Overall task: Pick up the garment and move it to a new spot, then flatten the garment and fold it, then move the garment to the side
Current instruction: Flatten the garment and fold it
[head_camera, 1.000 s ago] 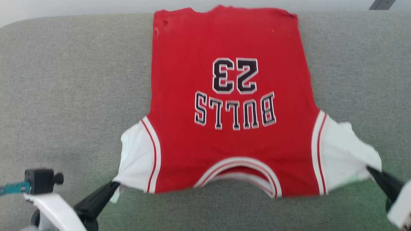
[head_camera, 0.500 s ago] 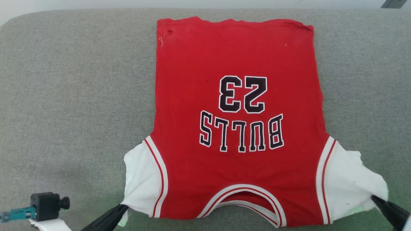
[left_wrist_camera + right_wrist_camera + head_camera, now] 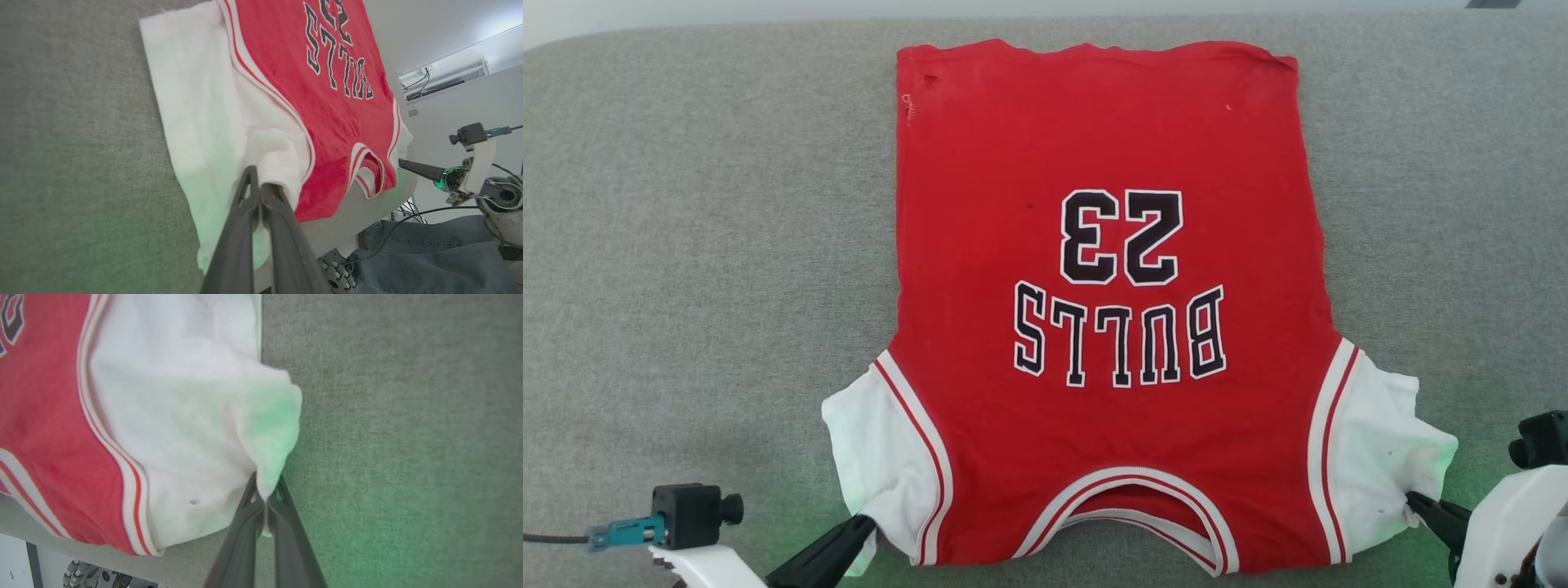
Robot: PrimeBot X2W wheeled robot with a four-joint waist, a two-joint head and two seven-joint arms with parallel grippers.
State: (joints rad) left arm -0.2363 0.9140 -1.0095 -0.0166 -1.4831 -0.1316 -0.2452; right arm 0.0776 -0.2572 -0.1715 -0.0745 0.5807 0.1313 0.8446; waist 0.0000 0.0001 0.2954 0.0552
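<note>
The garment (image 3: 1111, 269), a red jersey with white sleeves and a black 23, lies spread flat on the grey cushion (image 3: 703, 245), collar toward me and print upside down. My left gripper (image 3: 864, 523) is shut on the edge of its white left sleeve (image 3: 212, 122); the pinch shows at the left gripper (image 3: 259, 185) in the left wrist view. My right gripper (image 3: 1411, 500) is shut on the tip of the other white sleeve (image 3: 184, 408), which the right gripper (image 3: 266, 489) pulls into a point in the right wrist view.
The grey cushion stretches wide on both sides of the garment; its near edge (image 3: 359, 212) runs just past the collar. Below it lies blue denim cloth (image 3: 429, 253). A pale wall (image 3: 727, 10) stands behind the cushion.
The head camera has shifted, so the picture moved. Both sleeves have slackened and sit closer to the jersey body, with both grippers still pinching them.
</note>
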